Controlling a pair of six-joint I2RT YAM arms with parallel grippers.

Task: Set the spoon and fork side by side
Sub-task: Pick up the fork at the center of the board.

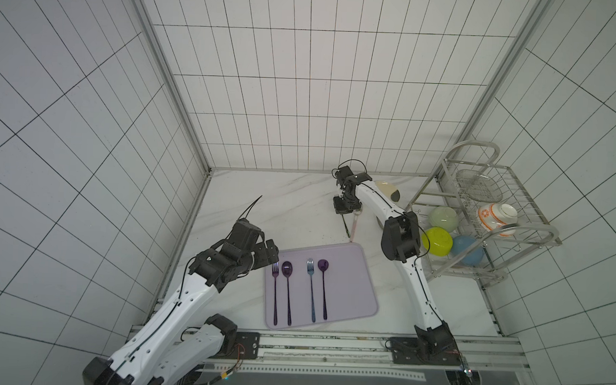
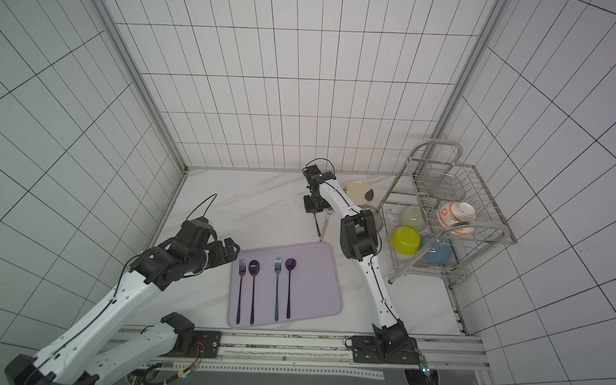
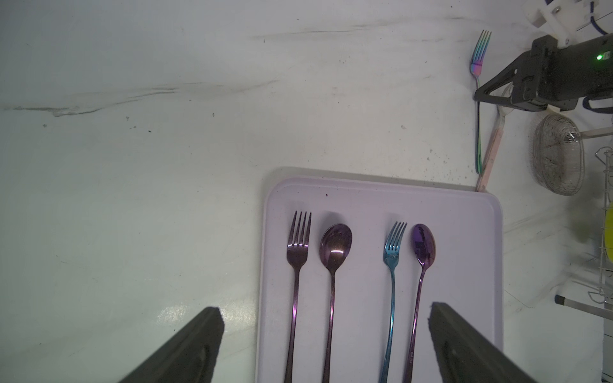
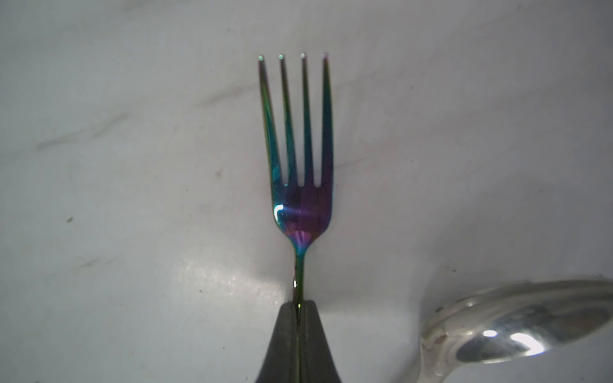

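Marble counter [image 1: 285, 206], tiled walls on three sides. Dish rack [image 1: 482, 220] at the right edge holds bowls, green, yellow, blue and an orange-patterned one; its lower shelf is clear of the right arm in the top right view.

Lilac tray [image 1: 346, 272] sits front-centre. On it, two finished pairs lie parallel with heads to the back wall: purple fork [image 3: 298, 252] beside dark purple spoon [image 3: 335, 248], then blue fork [image 3: 393, 252] beside violet spoon [image 3: 423, 245]. Handle ends are cut off in the left wrist view.

Left hand [image 3: 325, 341] hovers over the tray's far-left corner, fingers [image 3: 185, 348] spread wide, nothing between them.

Right hand [image 4: 299, 306] is down on the counter behind the tray, clamped on the neck of the rainbow fork [image 4: 298, 149], fingers pressed flat on both sides of the stem. Tines point to the back wall. In a top view the hand [image 1: 345, 207] hides the fork head; only the thin dark handle shows, running toward the tray.

Silver spoon [image 4: 517, 328] lies just beside that fork, bowl cut off at the frame edge in the right wrist view. Its pinkish handle [image 3: 491, 152] angles toward the fork's handle end and reaches the tray's back edge; touching or not, cannot tell.

Cream plate [image 2: 357, 191] behind the right arm, partly covered.
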